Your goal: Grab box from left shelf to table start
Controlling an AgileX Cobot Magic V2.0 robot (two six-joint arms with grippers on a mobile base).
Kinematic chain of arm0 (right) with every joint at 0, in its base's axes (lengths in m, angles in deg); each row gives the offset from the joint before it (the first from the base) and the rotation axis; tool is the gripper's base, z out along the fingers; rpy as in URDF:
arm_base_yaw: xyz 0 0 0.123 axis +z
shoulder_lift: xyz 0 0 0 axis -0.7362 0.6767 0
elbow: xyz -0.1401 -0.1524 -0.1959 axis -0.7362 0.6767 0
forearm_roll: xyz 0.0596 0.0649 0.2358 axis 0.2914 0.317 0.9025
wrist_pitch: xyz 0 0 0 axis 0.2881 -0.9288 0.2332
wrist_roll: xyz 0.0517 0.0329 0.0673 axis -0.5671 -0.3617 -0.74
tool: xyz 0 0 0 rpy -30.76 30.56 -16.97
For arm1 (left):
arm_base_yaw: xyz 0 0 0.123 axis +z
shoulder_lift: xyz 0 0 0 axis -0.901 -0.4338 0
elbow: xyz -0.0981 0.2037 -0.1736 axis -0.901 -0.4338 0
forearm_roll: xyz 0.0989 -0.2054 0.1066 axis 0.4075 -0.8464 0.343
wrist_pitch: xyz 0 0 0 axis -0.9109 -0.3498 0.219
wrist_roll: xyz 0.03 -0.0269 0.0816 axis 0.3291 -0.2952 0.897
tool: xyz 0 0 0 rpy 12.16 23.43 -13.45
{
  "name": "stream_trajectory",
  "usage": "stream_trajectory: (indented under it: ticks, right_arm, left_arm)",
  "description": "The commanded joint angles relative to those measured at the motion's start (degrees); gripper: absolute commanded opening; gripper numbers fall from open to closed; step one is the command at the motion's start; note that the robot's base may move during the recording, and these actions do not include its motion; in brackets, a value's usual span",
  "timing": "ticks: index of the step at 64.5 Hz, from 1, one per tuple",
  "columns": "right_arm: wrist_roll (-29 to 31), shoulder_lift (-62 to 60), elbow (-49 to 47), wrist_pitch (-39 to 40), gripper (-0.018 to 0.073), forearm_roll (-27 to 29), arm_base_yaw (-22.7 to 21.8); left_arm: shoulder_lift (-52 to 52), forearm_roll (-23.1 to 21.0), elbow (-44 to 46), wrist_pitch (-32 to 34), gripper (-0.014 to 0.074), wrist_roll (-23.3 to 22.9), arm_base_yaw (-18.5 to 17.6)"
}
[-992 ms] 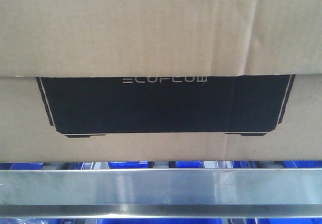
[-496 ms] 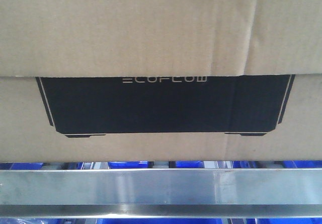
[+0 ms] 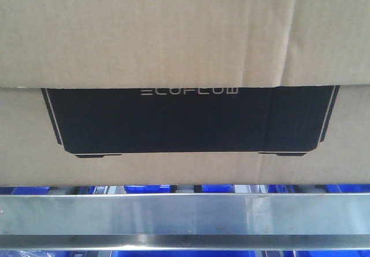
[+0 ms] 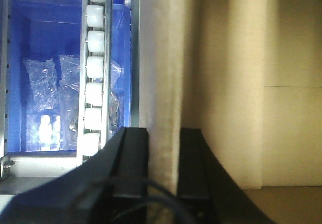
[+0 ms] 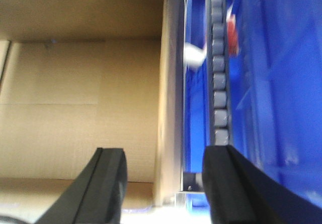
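Nothing has shifted in the front view over the last second. The large brown corrugated cardboard box (image 3: 173,167) fills the picture from 9 o'clock through 12 to 3 just as before. Its deep overlapping lid (image 3: 144,32) hangs down over the top of the black printed panel lettered "ECOFLOW" (image 3: 189,124). The box sits on the rack, just behind and above the wide silver-grey brushed metal front rail (image 3: 185,213) that runs across 6 o'clock. Slivers of blue plastic bin (image 3: 144,188) show between the box and the rail.

In the left wrist view, a blue bin holding clear plastic bags (image 4: 45,103) lies at 9 o'clock. Just right of it is a track of white rollers (image 4: 94,73) running from 12 towards 6. Right of that, a cardboard wall of the box stands edge-on through the centre, with more cardboard filling 3 o'clock. The left gripper (image 4: 162,131) comes up from 6 o'clock at a narrow setting. Its black fingers (image 4: 133,163) sit on either side of that wall and appear to press against it, though shadow hides the exact contact.

In the right wrist view, cardboard fills 9 o'clock, the box's edge runs down the middle, and a grey roller track (image 5: 219,83) and a blue bin wall (image 5: 282,83) lie towards 3. The right gripper (image 5: 166,151) at 6 o'clock is spread wide. It straddles the cardboard edge with a clear gap on both sides and grips nothing.
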Motion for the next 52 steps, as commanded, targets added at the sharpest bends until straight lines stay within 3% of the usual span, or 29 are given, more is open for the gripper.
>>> stream_trajectory:
  ticks: [1, 52]
  right_arm:
    - [-0.26, 2.86, -3.54, 3.05, 0.0454, 0.32, -0.07]
    - [-2.12, 15.00, -6.42, 2.80, 0.0454, -2.22, 0.91]
  left_arm:
    - [1.40, -0.66, 1.87, 2.61, -0.0104, -0.70, -0.38]
    - [1.40, -0.66, 1.87, 2.61, -0.0104, -0.70, -0.38]
